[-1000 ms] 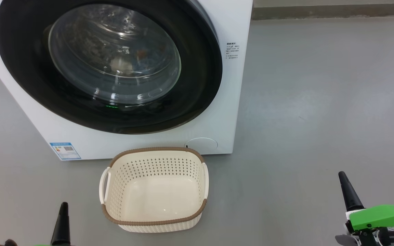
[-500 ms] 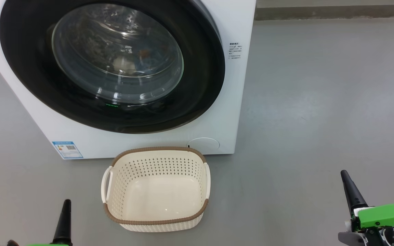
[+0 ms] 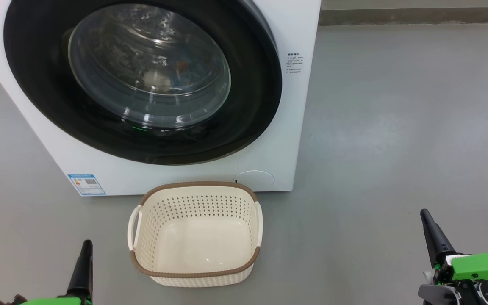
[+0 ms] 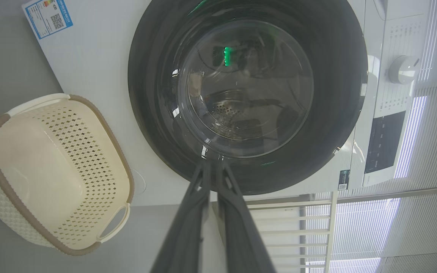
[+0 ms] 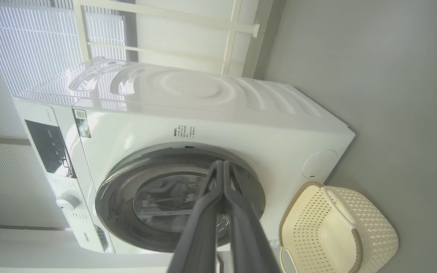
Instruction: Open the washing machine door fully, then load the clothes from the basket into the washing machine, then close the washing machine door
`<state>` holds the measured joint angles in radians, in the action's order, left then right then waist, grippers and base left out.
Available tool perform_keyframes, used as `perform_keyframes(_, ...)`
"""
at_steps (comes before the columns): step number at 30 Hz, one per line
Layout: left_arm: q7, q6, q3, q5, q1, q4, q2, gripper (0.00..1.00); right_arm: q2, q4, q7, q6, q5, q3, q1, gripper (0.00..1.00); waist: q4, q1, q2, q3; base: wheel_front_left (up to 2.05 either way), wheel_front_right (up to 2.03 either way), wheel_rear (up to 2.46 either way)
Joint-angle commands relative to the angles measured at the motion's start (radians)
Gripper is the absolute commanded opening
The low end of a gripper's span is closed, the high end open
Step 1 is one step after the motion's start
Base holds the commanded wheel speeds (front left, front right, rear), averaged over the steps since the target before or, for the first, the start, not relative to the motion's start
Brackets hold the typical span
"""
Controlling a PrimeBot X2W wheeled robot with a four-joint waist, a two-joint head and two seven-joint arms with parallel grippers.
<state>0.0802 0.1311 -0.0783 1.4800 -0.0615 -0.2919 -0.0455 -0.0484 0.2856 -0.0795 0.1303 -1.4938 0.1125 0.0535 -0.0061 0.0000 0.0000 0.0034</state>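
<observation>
- washing machine door (image 3: 252,106) shut on the washing machine (image 3: 286,140), clothes (image 3: 159,78) behind its glass.
- basket (image 3: 197,185) empty, just before the machine.
- left hand (image 3: 86,248), right hand (image 3: 425,217) clenched empty, well back from machine; left looks nearer the door.

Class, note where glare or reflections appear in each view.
Head view: white highlights streak the washing machine door. Left wrist view: a green light reflects in its glass. Right wrist view: striped window reflections ripple across the washing machine.
</observation>
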Motion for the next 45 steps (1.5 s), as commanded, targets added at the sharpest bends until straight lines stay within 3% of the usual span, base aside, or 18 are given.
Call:
perform_keyframes(1,0.01,0.0,-0.033,0.041,-0.043,0.038,-0.011,0.0,-0.006,-0.034,-0.011,0.001,-0.034,-0.007,0.052,0.0,0.001,0.0,0.0,0.0,0.0,0.0,0.0)
perform_keyframes(9,0.033,0.0,-0.036,0.128,-0.046,0.047,-0.005,0.0,-0.002,-0.041,-0.034,0.0,-0.114,0.002,0.055,0.0,0.006,0.0,0.0,0.0,0.0,0.0,0.0)
perform_keyframes(45,0.033,0.0,-0.036,0.128,-0.046,0.047,-0.005,0.0,-0.002,-0.041,-0.035,0.0,-0.114,0.002,0.055,0.0,0.006,0.0,0.0,0.0,0.0,0.0,0.0)
